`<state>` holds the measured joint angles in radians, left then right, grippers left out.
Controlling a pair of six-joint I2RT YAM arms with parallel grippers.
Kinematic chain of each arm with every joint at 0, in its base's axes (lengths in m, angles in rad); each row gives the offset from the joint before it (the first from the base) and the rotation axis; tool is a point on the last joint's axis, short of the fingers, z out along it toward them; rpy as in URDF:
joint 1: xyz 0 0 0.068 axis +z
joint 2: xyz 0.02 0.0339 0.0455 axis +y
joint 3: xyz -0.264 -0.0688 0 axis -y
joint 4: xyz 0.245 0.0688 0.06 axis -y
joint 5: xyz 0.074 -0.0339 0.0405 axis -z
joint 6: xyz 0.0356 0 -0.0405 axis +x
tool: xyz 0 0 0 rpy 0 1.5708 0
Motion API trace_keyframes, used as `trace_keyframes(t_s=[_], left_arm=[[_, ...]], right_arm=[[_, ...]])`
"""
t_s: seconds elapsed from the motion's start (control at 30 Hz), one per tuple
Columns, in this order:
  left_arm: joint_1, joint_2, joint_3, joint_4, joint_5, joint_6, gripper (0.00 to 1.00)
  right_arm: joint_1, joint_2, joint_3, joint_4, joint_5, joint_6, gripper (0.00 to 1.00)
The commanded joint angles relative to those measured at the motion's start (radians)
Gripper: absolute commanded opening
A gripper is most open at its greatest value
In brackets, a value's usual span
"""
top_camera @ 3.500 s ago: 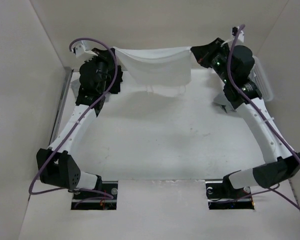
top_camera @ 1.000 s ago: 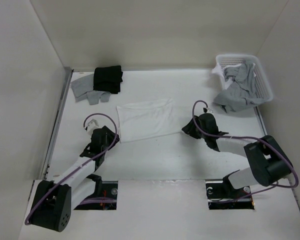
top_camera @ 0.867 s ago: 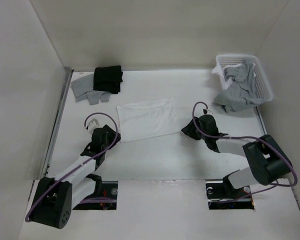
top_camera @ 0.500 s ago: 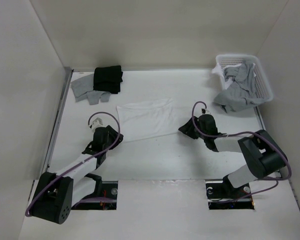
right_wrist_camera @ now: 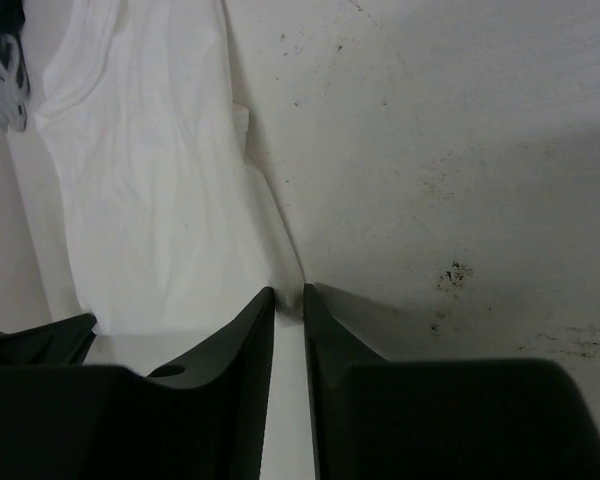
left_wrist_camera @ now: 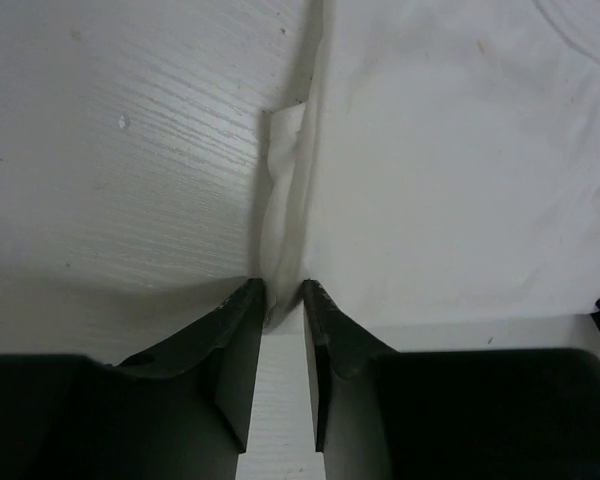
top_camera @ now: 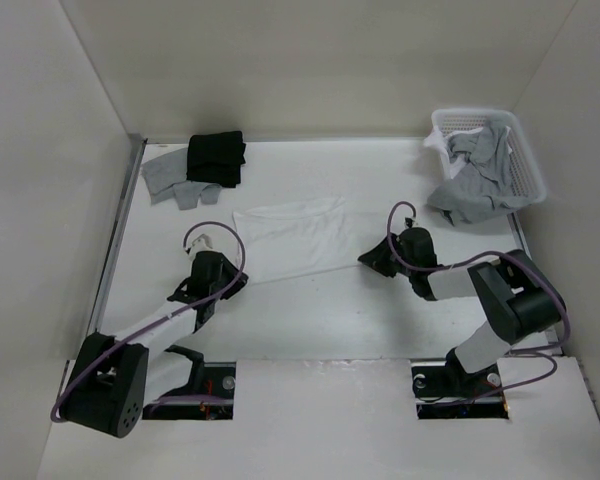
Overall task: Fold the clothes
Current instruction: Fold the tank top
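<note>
Left tool is nearly closed, pinching the near-left corner of the top, which lies flat mid-surface. Right tool is likewise nipped on the near-right corner. Spread out, no fold made yet I reckon; seconds ago it hung stretched between the tools at the far end, and a second ago both stood wider.

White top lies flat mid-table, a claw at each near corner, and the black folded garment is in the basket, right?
No: the black folded garment lies on the table at the far left, partly over a grey cloth, not in the basket; the top external view shows it. The white top lies flat, left claw and right claw at its near corners.
</note>
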<state>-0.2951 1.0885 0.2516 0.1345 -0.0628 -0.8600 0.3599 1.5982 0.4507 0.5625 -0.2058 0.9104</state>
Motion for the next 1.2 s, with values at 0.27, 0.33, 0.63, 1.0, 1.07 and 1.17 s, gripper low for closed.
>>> trace_keyframes(t_s=[0.27, 0.33, 0.63, 1.0, 1.07, 1.17], left_arm=[[-0.022, -0.077, 0.031, -0.030, 0.034, 0.013, 0.04], [-0.031, -0.155, 0.049, -0.061, 0.046, 0.007, 0.03], [-0.115, -0.622, 0.283, -0.435, 0.000, 0.022, 0.02], [-0.218, -0.685, 0.420, -0.661, -0.068, -0.050, 0.03], [-0.191, -0.620, 0.382, -0.624, -0.068, -0.044, 0.04], [-0.109, -0.482, 0.302, -0.483, -0.057, -0.010, 0.04]], right_arm=[[-0.006, -0.042, -0.004, 0.077, -0.052, 0.016, 0.04], [0.001, -0.130, -0.027, 0.065, -0.047, 0.013, 0.03], [0.174, -0.959, 0.029, -0.624, 0.158, -0.111, 0.03], [0.406, -1.082, 0.195, -0.997, 0.367, -0.097, 0.05], [0.371, -0.988, 0.155, -0.888, 0.333, -0.114, 0.05], [0.250, -0.797, 0.118, -0.686, 0.212, -0.134, 0.05]])
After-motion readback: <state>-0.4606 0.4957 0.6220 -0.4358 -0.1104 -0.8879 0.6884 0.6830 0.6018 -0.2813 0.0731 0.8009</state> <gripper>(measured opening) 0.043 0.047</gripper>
